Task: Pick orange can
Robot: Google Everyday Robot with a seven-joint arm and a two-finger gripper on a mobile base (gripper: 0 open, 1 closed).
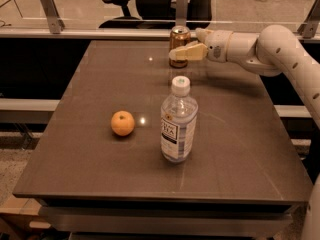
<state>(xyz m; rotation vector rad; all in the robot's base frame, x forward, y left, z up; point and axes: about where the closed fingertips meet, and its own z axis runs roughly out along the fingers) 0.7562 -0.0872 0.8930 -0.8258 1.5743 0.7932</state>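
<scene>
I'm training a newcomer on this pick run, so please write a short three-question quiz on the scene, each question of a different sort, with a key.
1. True or false: the pincer is at the orange can, near the far edge of the table.
2. Fill in: in the camera view, the orange fruit lies to the ____ of the water bottle.
3. Which stands closest to the table's near edge? A) water bottle B) orange can C) orange fruit

Key: 1 true; 2 left; 3 A.
</scene>
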